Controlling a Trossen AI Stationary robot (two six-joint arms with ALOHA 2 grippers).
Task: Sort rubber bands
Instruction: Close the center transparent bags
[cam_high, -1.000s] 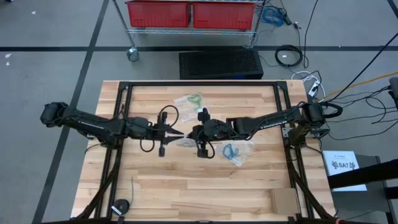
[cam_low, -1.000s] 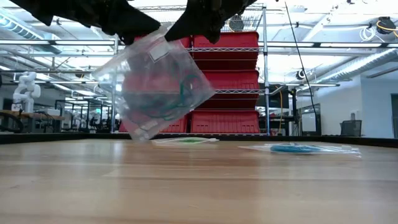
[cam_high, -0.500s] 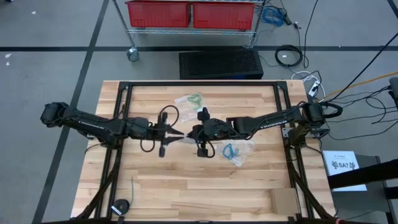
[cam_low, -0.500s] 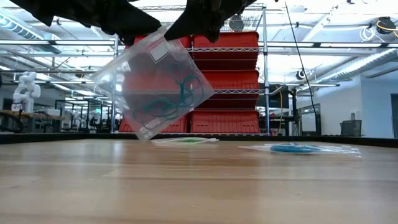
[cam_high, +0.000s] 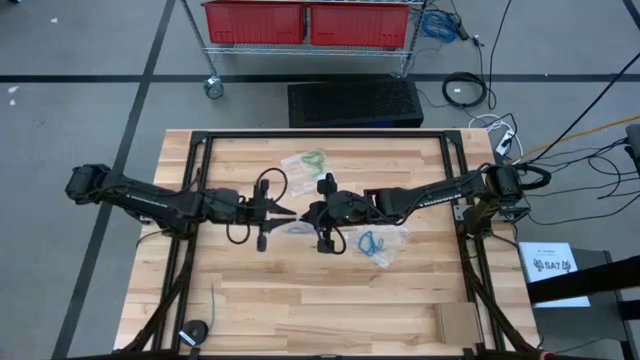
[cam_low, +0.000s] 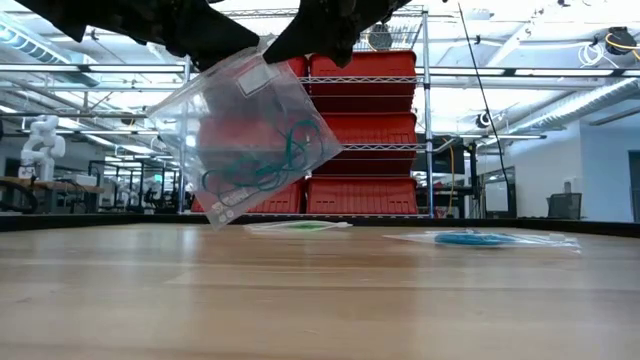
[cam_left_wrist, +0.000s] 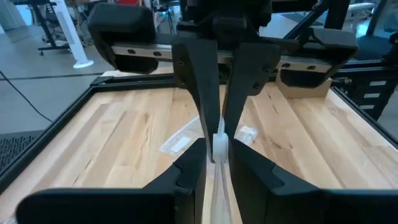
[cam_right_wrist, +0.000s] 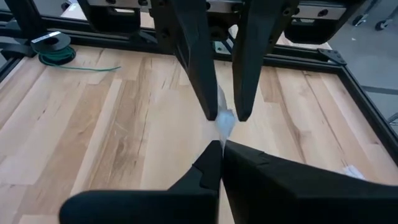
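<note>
A clear zip bag (cam_low: 255, 140) holding dark teal-blue rubber bands (cam_low: 262, 165) hangs tilted above the table's middle, clear of the wood. My left gripper (cam_high: 288, 215) and my right gripper (cam_high: 306, 213) meet nose to nose at its top edge, the right shut on it, the left part open around it. In the low view, the left gripper (cam_low: 232, 42) is at the bag's upper left and the right gripper (cam_low: 290, 45) at its upper right. A second bag with light green bands (cam_high: 311, 160) lies flat toward the far edge. A third with bright blue bands (cam_high: 374, 243) lies flat right of centre. My left gripper has its two fingers part open around the bag's top edge (cam_left_wrist: 219, 148), coming level from the table's left. The bag hangs below the fingers, lifted clear and tilted. My right gripper pinches the same top edge (cam_right_wrist: 224, 122) at its fingertips, level from the table's right, facing the left fingers. The bag hangs slack beneath.
A black frame (cam_high: 200, 140) rims the table. A coiled green cord (cam_high: 195, 332) sits at the near left corner, and a cardboard piece (cam_high: 460, 325) at the near right. Bare wood (cam_high: 300, 300) lies toward the near edge. Red bins on a rack (cam_high: 310, 22) stand beyond the table.
Both grippers stay where they were. The hanging bag sways a little, its lower corner drifting toward the table's left, and the teal-blue bands inside settle lower in it.
</note>
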